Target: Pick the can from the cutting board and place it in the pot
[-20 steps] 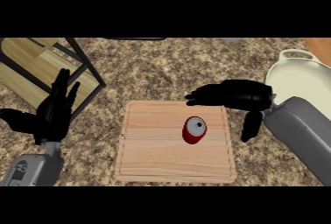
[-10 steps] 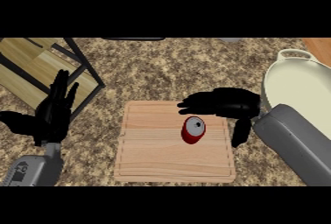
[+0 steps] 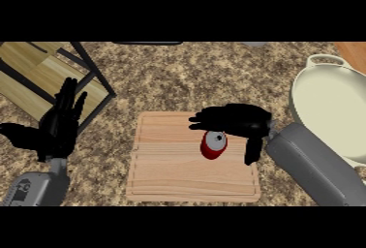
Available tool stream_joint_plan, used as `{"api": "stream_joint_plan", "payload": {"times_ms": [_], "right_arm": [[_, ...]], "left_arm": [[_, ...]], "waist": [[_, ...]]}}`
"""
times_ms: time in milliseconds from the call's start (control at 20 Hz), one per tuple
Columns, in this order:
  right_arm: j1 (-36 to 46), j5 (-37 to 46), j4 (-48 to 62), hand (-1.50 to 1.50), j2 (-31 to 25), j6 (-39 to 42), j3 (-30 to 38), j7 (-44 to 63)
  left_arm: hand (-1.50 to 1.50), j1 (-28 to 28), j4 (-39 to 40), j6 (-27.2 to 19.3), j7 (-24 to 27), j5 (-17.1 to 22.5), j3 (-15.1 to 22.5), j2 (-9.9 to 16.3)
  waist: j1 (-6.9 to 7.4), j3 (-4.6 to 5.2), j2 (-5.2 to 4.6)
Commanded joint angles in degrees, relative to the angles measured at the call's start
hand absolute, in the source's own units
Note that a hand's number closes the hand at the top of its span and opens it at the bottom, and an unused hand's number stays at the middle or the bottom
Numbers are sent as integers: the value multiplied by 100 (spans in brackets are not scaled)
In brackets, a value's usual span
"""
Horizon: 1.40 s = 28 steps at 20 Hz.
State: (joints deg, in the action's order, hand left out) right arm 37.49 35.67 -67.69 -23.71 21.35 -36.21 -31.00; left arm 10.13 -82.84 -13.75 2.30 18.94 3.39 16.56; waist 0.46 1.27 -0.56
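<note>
Above the can (image 3: 213,144), right hand (image 3: 236,119) arches, fingers (image 3: 204,118) uncurled.

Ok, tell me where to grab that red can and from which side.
Grip the red can round its side wall, coming down from above with the right hand. It seems to stand on the cutting board, silver top up, so fingers and thumb can close on opposite sides.

Grey forearms, black hands

The robot shows two arms rising from the lower edge of the head view. Each forearm is a smooth, boxy grey shell with rounded edges; the left forearm (image 3: 34,190) carries a small darker marking on its casing. A slim grey wrist joins it to the left hand (image 3: 58,127), matte black with slender fingers. The right hand (image 3: 239,121) is equally black, glossy in places
</note>
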Motion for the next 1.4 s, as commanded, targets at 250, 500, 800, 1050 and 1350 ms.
{"api": "stream_joint_plan", "payload": {"times_ms": [250,500,800,1050,1350], "right_arm": [[-21,551,666,-150,724,-425,-233,-7],[-30,591,849,-150,1018,-415,-199,17],[-2,846,929,150,992,-859,-379,-1056],[-439,1184,767,150,1206,-1209,-645,-948],[-226,1103,488,150,951,-1311,-88,-980]], "left_arm": [[0,475,-303,116,31,-195,-1,237],[0,631,-267,210,-142,-99,-114,386],[0,215,-358,91,128,-301,95,219],[0,408,-415,108,-88,-194,-17,301],[0,448,-235,132,-91,-101,-121,289]], "waist": [[24,-132,42],[-8,-130,51],[41,-132,49],[-26,-131,71],[-81,-128,72]]}}
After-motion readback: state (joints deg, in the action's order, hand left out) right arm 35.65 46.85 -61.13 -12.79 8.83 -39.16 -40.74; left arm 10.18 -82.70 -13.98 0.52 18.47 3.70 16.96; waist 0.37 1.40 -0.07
